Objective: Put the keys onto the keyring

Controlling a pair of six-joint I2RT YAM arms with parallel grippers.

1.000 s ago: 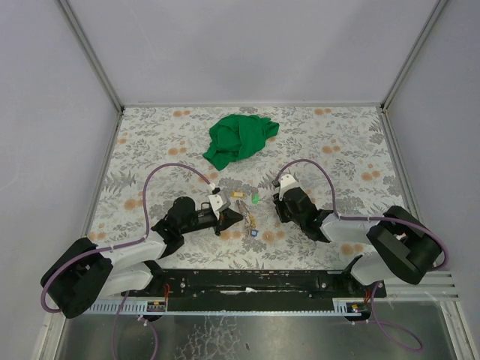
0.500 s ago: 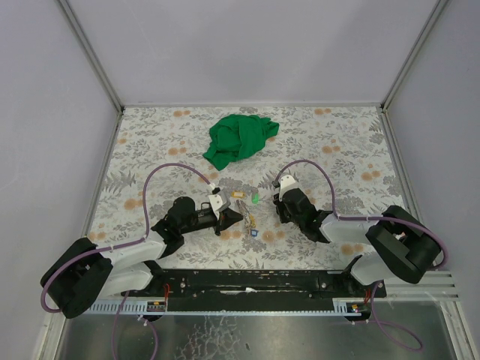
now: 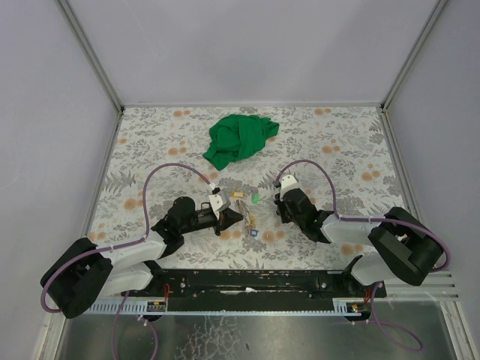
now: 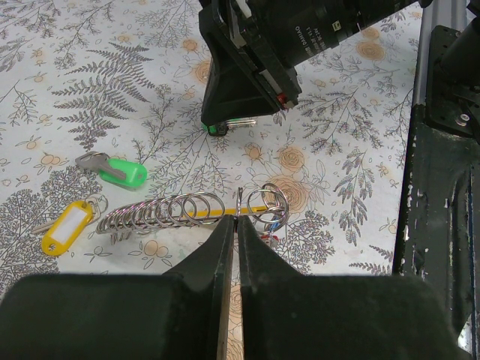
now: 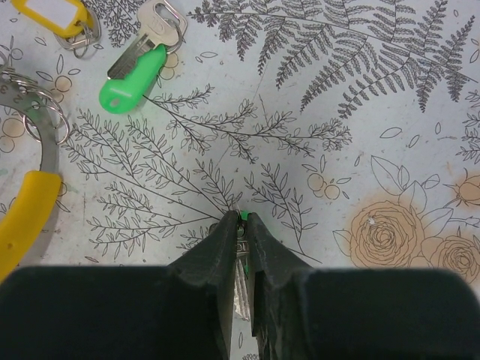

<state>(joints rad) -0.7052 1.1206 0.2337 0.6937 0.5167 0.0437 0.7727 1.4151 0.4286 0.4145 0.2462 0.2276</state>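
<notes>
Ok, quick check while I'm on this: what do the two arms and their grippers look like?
Both match: black joint housings alternating with white link shells on the left arm and right arm, each with a purple cable looping alongside. The left gripper and right gripper have matte black, wedge-shaped fingers tapering to narrow tips. The right gripper's black body carries white lettering.
</notes>
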